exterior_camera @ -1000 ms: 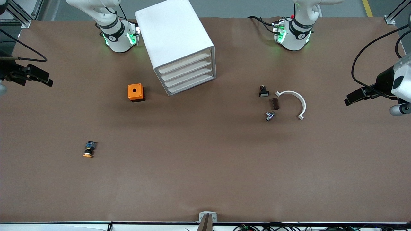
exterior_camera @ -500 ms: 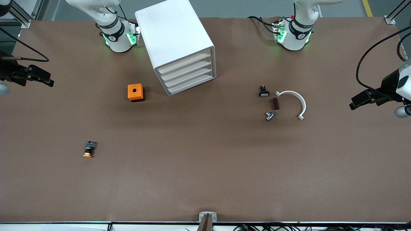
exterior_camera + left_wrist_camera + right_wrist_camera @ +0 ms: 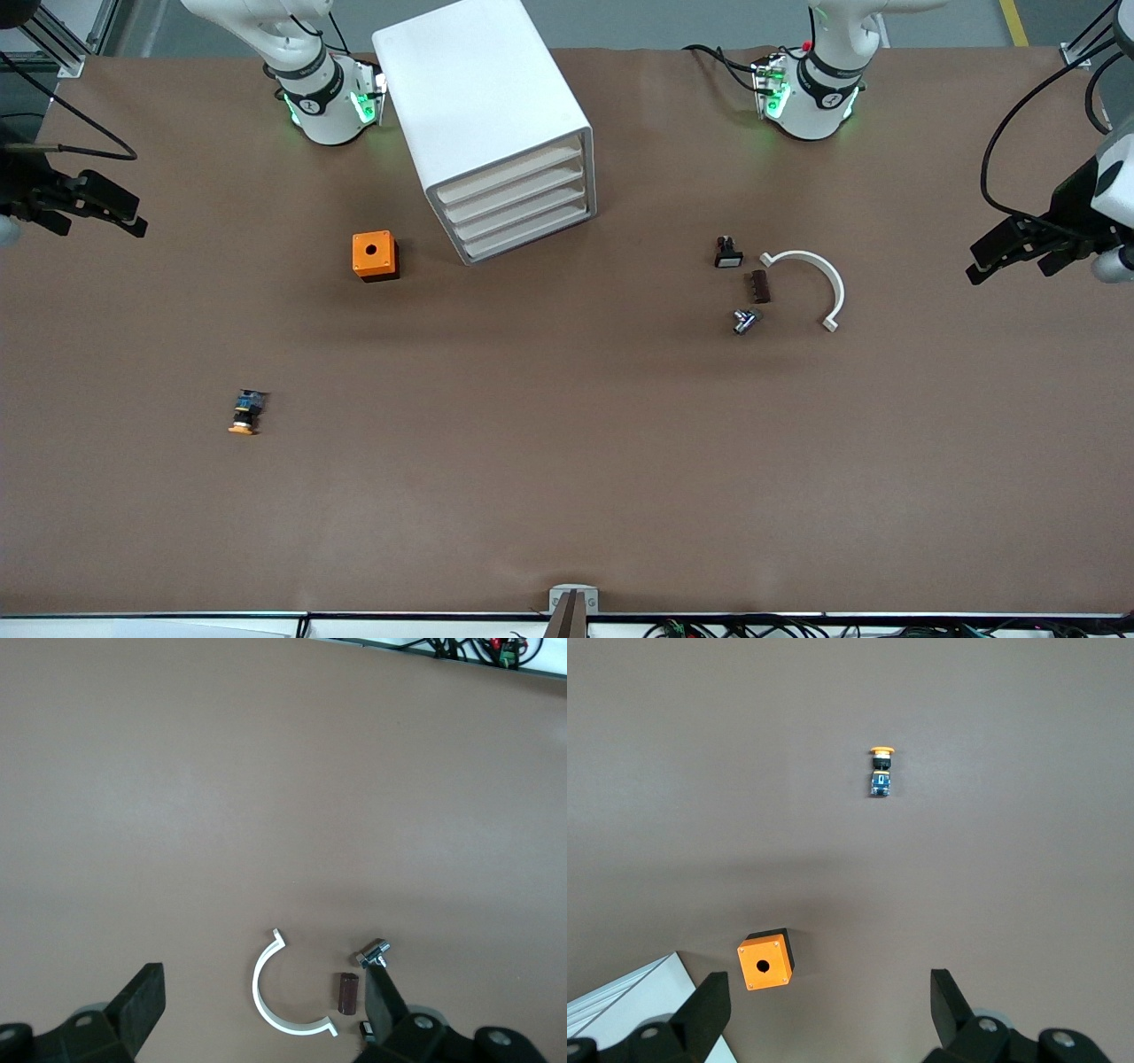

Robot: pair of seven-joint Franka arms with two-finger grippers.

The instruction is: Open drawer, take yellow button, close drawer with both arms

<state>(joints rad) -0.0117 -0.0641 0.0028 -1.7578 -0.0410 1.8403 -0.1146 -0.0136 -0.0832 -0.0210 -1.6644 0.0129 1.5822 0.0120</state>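
Observation:
The button, with orange cap and black body with a blue spot, lies on the brown table near the right arm's end; it also shows in the right wrist view. The white drawer cabinet stands between the arm bases with all its drawers shut. My right gripper is open and empty, up in the air over the table's edge at the right arm's end. My left gripper is open and empty, up over the table's left-arm end.
An orange cube with a round hole sits beside the cabinet. A white half-ring, a brown block, a metal fitting and a small black part with a white face lie toward the left arm's end.
The right gripper has stayed in place; the left gripper has turned a little but barely moved. Nothing on the table has moved.

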